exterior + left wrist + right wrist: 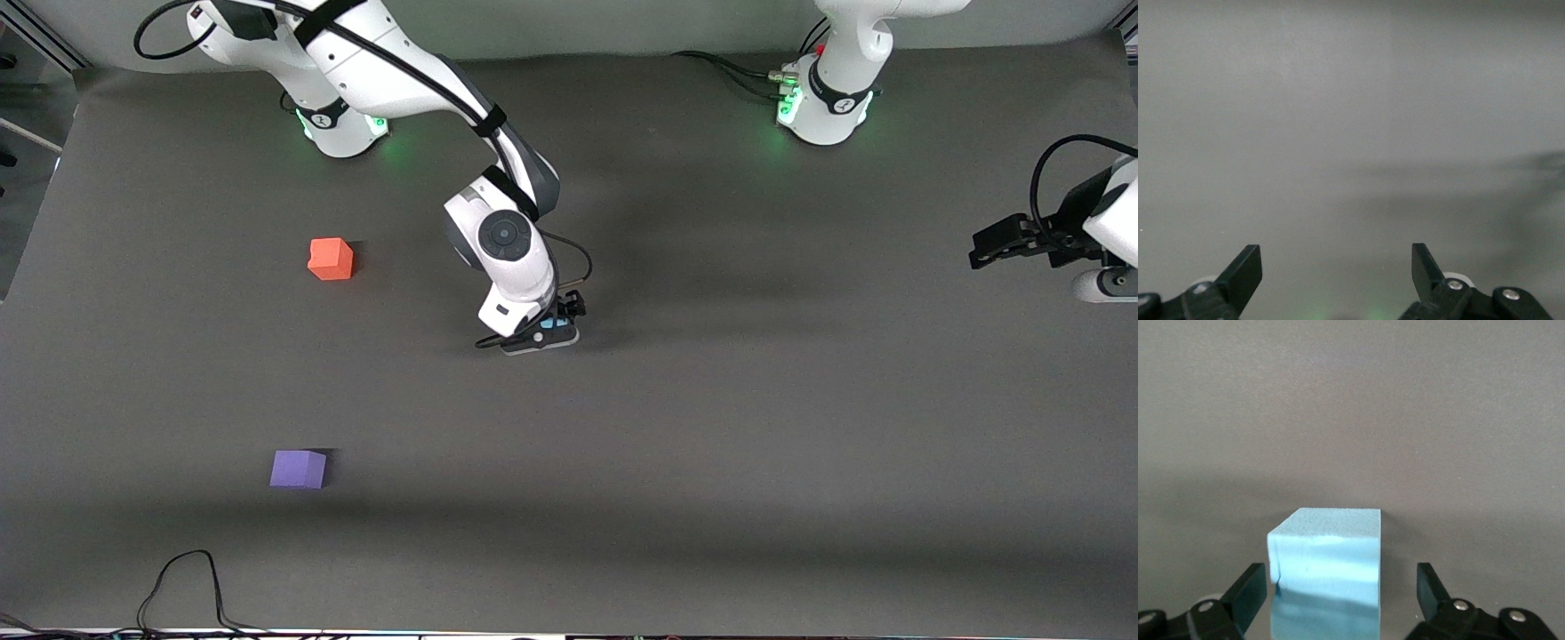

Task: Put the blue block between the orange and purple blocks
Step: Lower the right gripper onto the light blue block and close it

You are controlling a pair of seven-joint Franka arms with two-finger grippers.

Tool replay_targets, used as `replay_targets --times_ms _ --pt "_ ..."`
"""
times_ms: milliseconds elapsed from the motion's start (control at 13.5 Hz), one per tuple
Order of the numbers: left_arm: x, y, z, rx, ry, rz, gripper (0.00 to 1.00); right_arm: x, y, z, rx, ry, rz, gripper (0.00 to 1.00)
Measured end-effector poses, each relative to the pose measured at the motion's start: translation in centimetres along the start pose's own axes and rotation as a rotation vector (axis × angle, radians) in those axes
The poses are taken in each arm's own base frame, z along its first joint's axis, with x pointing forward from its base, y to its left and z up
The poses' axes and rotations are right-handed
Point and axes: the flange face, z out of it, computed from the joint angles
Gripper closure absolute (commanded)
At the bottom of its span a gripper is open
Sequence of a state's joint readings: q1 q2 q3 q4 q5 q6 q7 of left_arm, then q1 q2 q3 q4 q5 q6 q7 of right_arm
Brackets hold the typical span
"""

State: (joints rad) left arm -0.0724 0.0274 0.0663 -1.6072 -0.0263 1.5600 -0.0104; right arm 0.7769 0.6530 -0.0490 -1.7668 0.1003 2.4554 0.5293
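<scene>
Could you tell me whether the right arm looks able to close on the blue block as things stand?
Probably yes. The right gripper is low over the blue block, its fingers open with one on each side and a gap showing at both. Nothing else lies near it on the table.

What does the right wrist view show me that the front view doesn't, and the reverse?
Only the right wrist view shows the blue block clearly: it sits on the table between the open jaws of the right gripper, with a gap at each side, so it is not gripped.

Only the front view shows the orange block, the purple block nearer the camera, and the left gripper waiting, jaws open, at the left arm's end of the table.

Both show the grey table and the right gripper, down low around the block.
</scene>
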Motion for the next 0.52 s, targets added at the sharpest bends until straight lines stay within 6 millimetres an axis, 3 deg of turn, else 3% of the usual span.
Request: replay_targets --times_ms 74,222,295,517 --pt "0.03 0.39 -0.22 0.001 0.003 0.006 0.00 -0.04 0.05 0.30 -0.002 -0.003 0.005 0.09" --pt "0.18 0.96 -0.48 0.002 0.009 0.016 0.00 -0.04 0.04 0.34 -0.002 -0.003 0.009 0.53" --pt "0.31 1.06 -0.39 0.002 0.008 0.018 0.00 -0.03 0.04 0.34 -0.002 -0.003 0.010 0.64" --pt "0.89 1.16 0.31 0.004 -0.002 0.019 0.00 0.04 0.05 0.18 -0.001 0.000 0.013 0.68"
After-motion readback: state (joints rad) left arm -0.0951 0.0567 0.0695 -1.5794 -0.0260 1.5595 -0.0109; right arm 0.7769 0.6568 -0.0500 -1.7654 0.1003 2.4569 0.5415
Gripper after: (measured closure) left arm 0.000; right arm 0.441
